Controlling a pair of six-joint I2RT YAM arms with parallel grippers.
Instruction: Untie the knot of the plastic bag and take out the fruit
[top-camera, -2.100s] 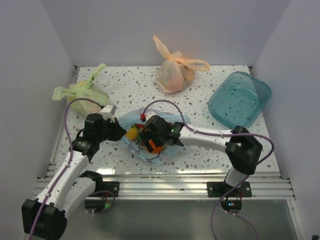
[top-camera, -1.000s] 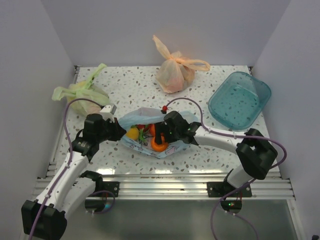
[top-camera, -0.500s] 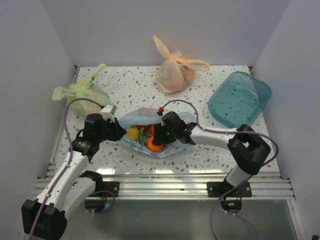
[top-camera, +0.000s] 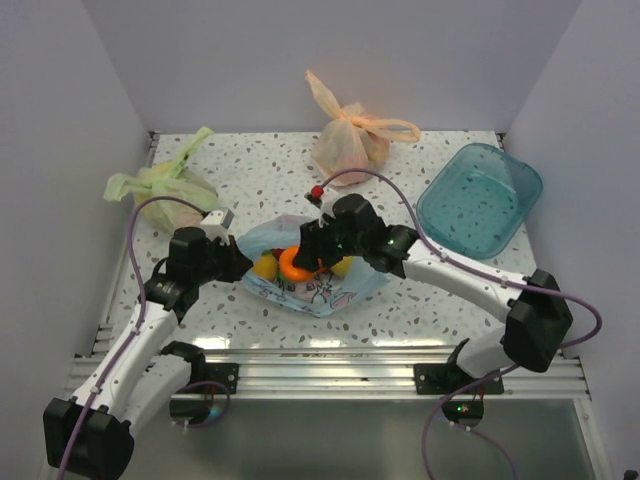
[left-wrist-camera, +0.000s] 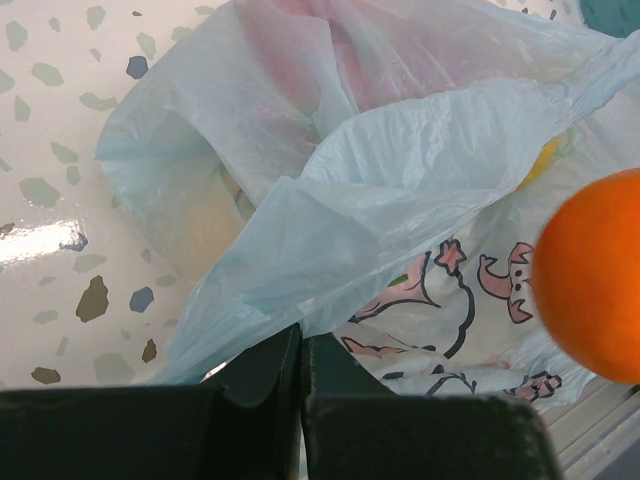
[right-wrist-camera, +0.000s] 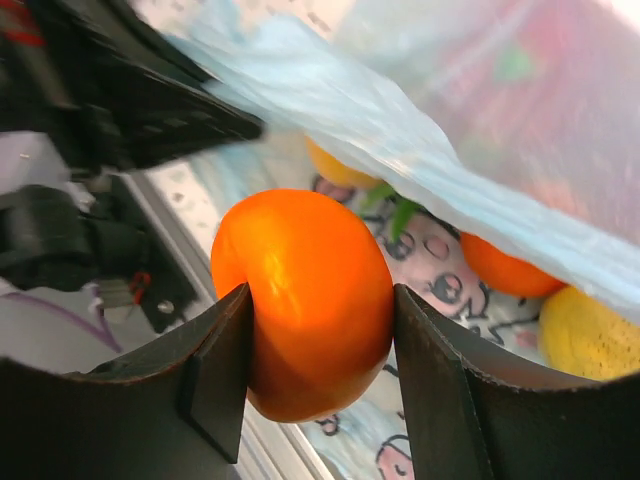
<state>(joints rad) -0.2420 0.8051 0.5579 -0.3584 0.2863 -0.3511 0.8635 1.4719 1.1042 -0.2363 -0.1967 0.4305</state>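
Currently clamping orange fruit (right-wrist-camera: 305, 300) in right gripper (top-camera: 303, 258) just above plastic bag (left-wrist-camera: 400, 180)'s mouth; pinching its left rim in fully closed left gripper (left-wrist-camera: 300, 352), probably anchoring against drag.

Bright even light, white glare on the table (left-wrist-camera: 35, 245), blurred foreground in wrist views.

Orange fruit (left-wrist-camera: 595, 290) right of the plastic bag (left-wrist-camera: 330, 170) was cut by the frame edge. Fruits inside the bag were blurred colour patches behind its film. Yellow fruit (right-wrist-camera: 590, 345) under the bag's fold was clipped. Left gripper (left-wrist-camera: 301, 350) pads hid part of the pinched bag film.
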